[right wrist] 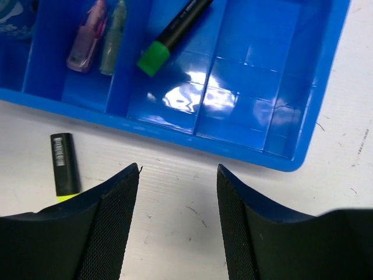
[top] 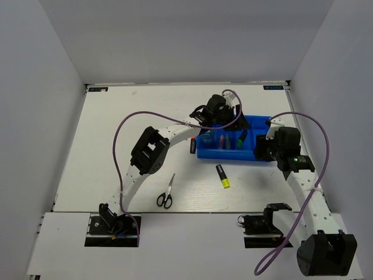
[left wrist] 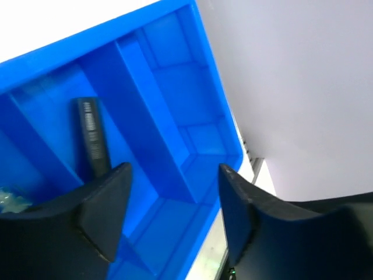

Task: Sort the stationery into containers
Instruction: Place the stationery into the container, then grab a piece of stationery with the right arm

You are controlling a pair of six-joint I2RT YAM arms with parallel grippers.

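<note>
Sorting in progress, with both claws standing wide and holding nothing. The left claw (left wrist: 172,175) is hovering over the blue tray (right wrist: 175,137), above a black-bodied marker (left wrist: 93,137) lying in one compartment. Its cap is hidden behind a finger, so it is possibly the green-capped highlighter (right wrist: 172,32). The right claw (right wrist: 178,170) is hanging over the bench (top: 116,116) just outside the tray's near wall, with the yellow highlighter (right wrist: 64,163) lying loose near one finger. The orange-capped highlighter (top: 192,144) is lying just beside the tray's left end, and the scissors (top: 165,193) are lying well apart, toward the arm bases.

Risks:
- The right claw, descending this close, may be catching the wall and shoving the tray.
- A pinch on the yellow highlighter's smooth body may be squirting it away.
- The arms, crowding one tray, may be colliding.
</note>
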